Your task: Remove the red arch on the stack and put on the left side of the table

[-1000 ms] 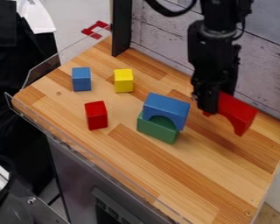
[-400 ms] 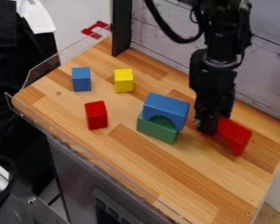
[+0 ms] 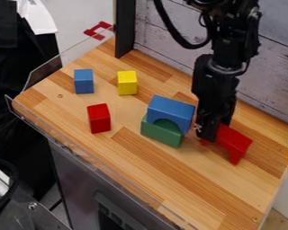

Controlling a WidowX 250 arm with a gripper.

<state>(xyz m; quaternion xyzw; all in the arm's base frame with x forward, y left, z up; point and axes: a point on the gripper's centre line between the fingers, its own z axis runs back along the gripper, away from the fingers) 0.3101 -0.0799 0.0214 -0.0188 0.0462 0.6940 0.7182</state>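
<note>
Black gripper (image 3: pixel 210 134) pointing downward.

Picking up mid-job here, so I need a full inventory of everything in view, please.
Red arch: 1, red, at the gripper
Blue arch: 1, blue, on the green block
Green block: 1, green, under the blue arch
Red rectangular block: 1, red, left of the green block
Yellow block: 1, yellow, far side
Blue block: 1, blue, far left
Wooden tabletop: 1, light brown, beneath the blocks
Plank wall: 1, greyish, behind
Post: 1, black, far corner
Gripper: 1, black, right of the blue arch
Arm: 1, black, upper right
</note>
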